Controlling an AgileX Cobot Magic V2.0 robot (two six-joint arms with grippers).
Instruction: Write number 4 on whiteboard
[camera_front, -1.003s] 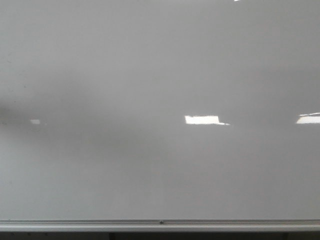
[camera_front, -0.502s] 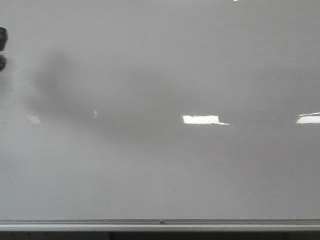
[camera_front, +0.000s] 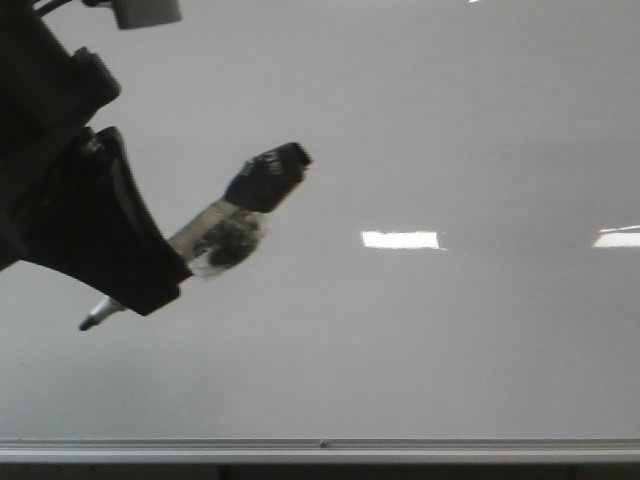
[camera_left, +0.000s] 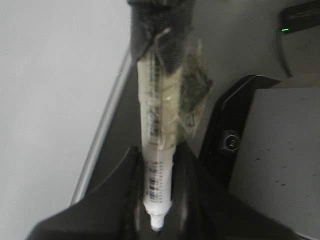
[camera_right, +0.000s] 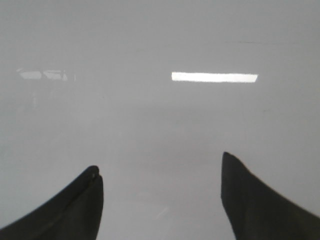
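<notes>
In wrist view only: L tool (camera_left: 155, 200) round marker (camera_left: 159, 145)

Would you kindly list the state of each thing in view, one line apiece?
whiteboard: blank, no stroke drawn yet.
marker: uncapped, tip exposed, wrapped in tape, clamped between the fingers.
left gripper: shut on the marker, in front of the board.
right gripper: open, holding nothing, facing the board.

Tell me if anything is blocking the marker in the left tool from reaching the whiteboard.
Nothing visible does. The left tool grips a taped marker, and the whiteboard around it is bare, with no writing yet.
</notes>
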